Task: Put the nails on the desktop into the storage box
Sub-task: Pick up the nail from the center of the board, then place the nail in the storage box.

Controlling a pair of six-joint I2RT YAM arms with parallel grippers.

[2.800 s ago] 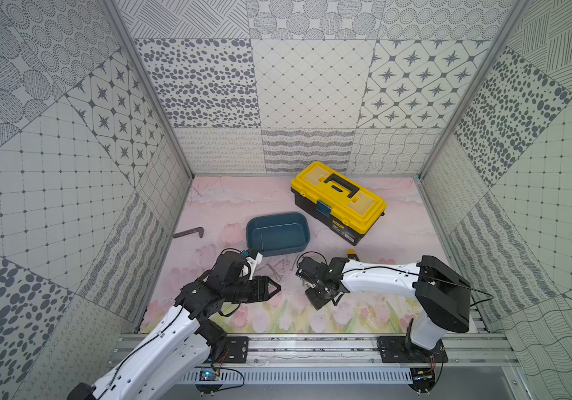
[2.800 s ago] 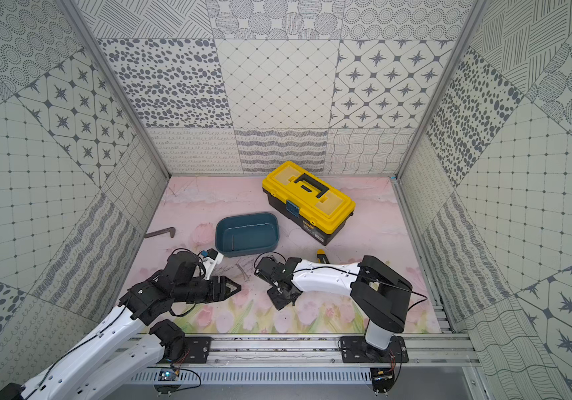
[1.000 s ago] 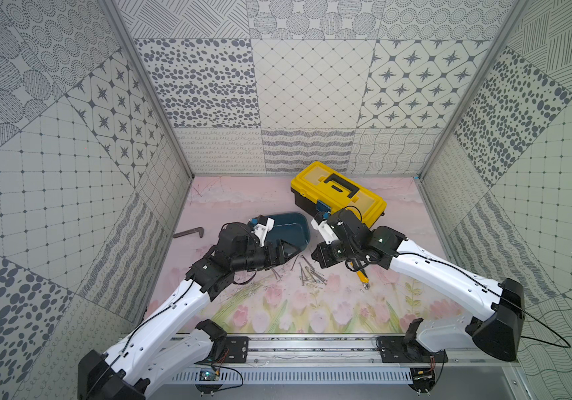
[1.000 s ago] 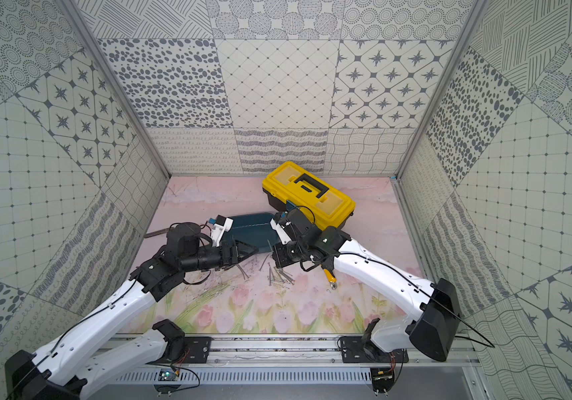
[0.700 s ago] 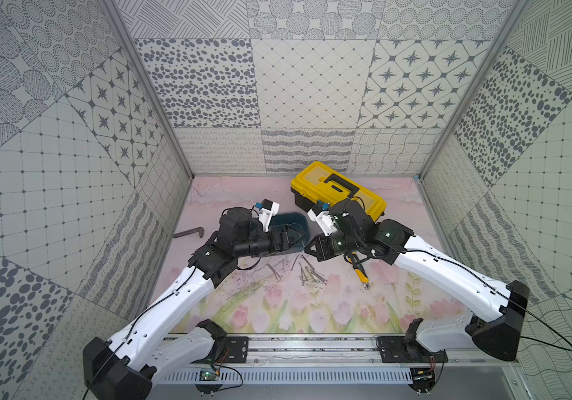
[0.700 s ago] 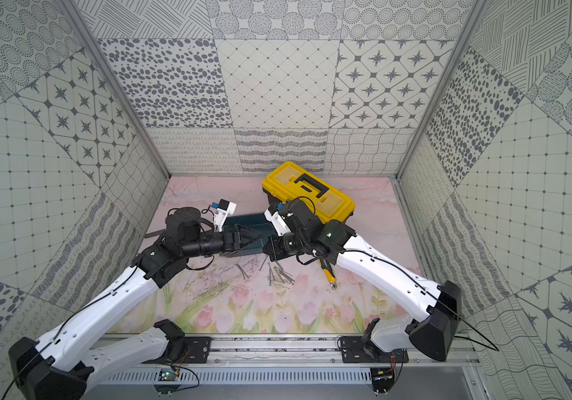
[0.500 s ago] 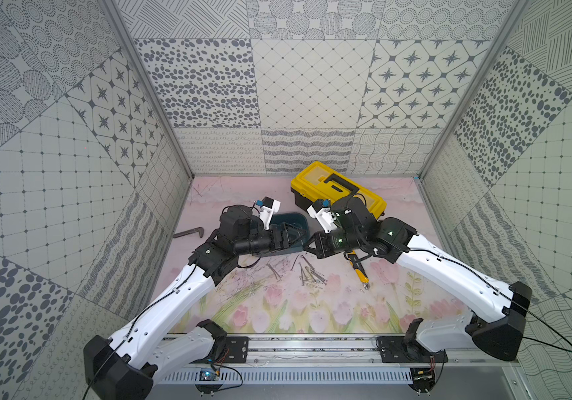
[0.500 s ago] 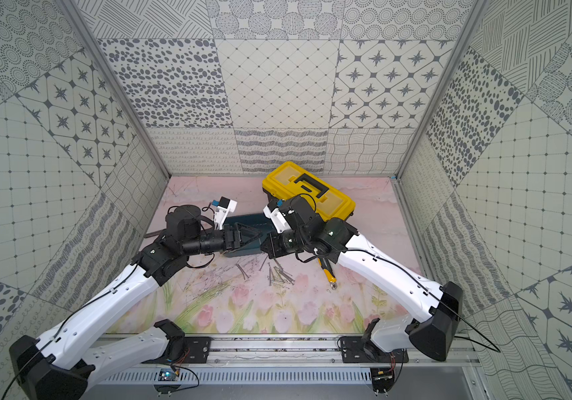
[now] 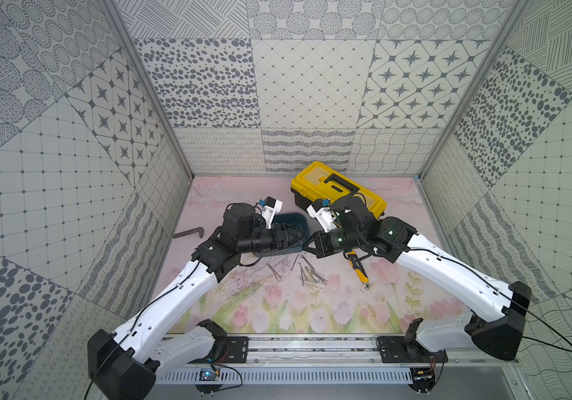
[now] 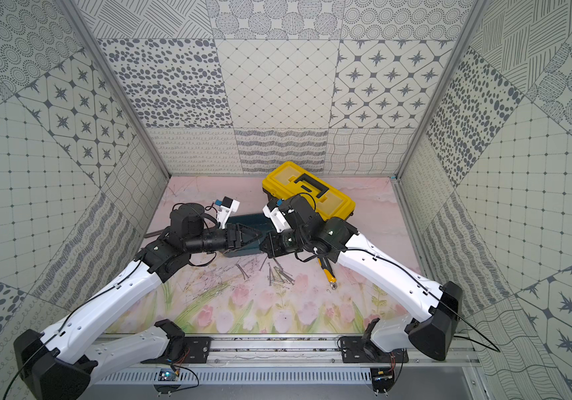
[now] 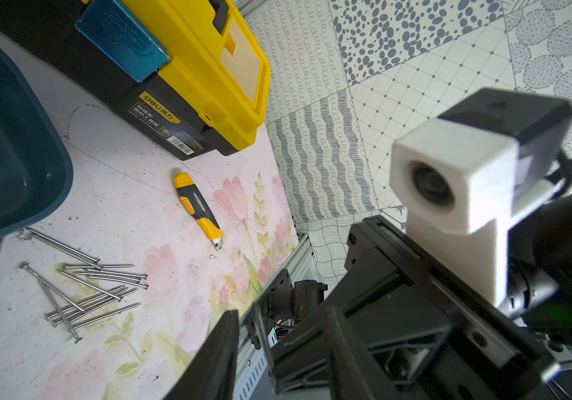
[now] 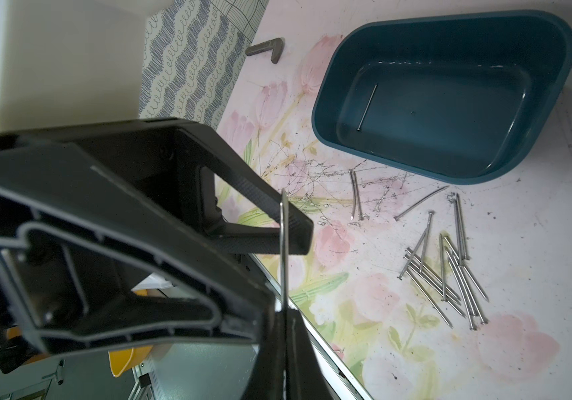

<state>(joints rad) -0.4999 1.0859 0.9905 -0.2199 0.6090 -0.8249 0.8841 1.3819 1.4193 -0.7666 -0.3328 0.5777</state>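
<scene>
You are barely started. Only one nail [image 12: 367, 107] lies in the storage box [image 12: 326, 104]. Nearly all the nails [image 12: 443, 277] lie loose on the surface [image 12: 537, 242], in a crossed heap plus a few strays just beside the box wall that faces the front edge. Your right tool [image 12: 284, 311] is pressed together on a second nail [image 12: 283, 249], pinched near one end so the shank sticks out. It meets the left tool [image 9: 300, 239] tip to tip near the box. The left jaws stand spread around that shank without gripping it (a hand-over, by the look of it). That nail needs dropping in, then the heap, well over a dozen.
</scene>
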